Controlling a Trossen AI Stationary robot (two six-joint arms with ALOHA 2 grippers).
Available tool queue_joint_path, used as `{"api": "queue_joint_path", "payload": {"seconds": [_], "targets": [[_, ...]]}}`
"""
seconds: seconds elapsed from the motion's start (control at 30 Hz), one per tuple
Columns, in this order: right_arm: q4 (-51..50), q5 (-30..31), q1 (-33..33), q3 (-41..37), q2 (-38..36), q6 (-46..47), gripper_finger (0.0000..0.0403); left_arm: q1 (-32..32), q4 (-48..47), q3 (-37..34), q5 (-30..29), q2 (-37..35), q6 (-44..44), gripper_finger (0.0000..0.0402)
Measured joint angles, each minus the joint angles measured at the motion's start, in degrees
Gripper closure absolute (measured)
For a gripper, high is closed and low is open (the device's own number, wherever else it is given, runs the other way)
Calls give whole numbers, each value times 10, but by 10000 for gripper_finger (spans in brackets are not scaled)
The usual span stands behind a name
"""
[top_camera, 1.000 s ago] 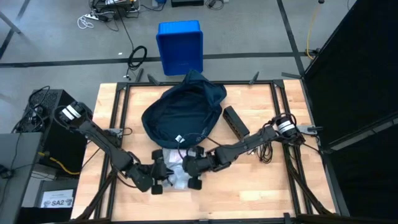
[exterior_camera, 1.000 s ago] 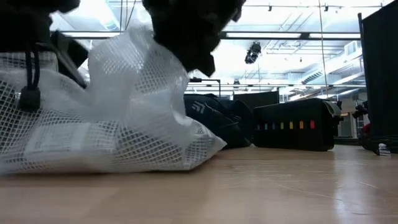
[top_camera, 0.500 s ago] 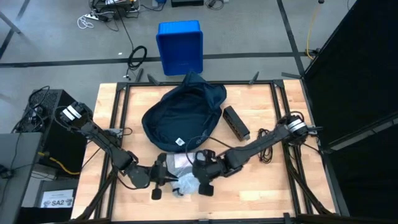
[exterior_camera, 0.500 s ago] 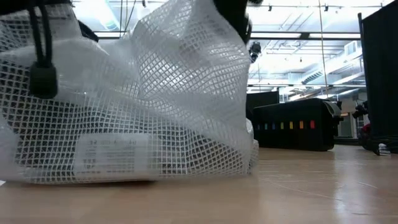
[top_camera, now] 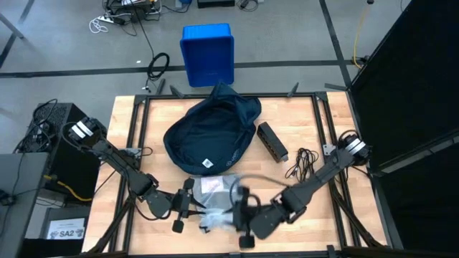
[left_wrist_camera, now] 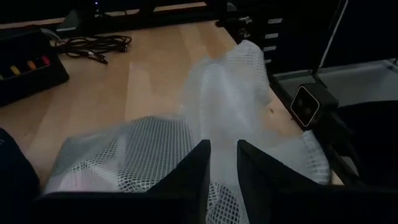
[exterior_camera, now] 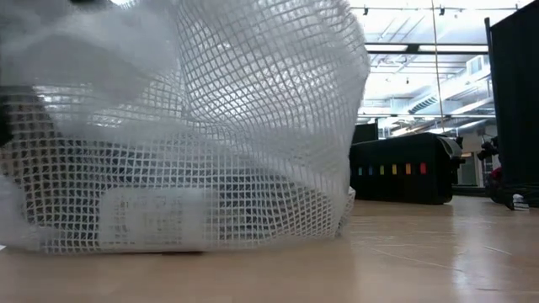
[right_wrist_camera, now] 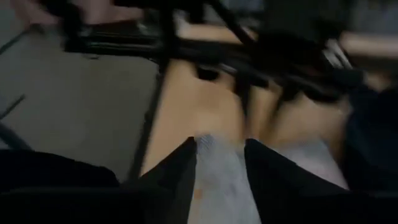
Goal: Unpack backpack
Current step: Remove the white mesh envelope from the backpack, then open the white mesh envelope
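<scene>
The backpack [top_camera: 212, 135] lay slumped at the far middle of the surface [top_camera: 301, 136], its mouth toward the near edge. One item was already out: a white mesh pouch [top_camera: 212, 203] sat on the wood just in front of the bag, between the two arms. The left end effector [top_camera: 188, 207] was at the pouch's left side, its fingers [left_wrist_camera: 186, 174] a narrow gap apart with mesh showing between them; I couldn't say whether it was gripping or letting go. The right end effector [top_camera: 242, 218] hovered at the pouch's right, blurred, fingers [right_wrist_camera: 180, 171] parted with pale mesh in the gap, grip likewise unclear. A black case [top_camera: 272, 141] lay right of the bag. I judged the unpacking underway; what remained inside was hidden.
</scene>
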Motion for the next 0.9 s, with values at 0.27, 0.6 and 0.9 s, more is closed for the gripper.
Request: {"api": "queue_joint_path", "payload": {"seconds": [0.27,0.6,0.9], "targets": [[144,44,10,0,99,-147,182,0,6,0,-3,0,13,346],[129,121,-9,0,170,-185,114,3,13,0,-32,0,75,346],[-55,156,-22,1,169,-91,180,5,9,0,-37,0,51,346]]}}
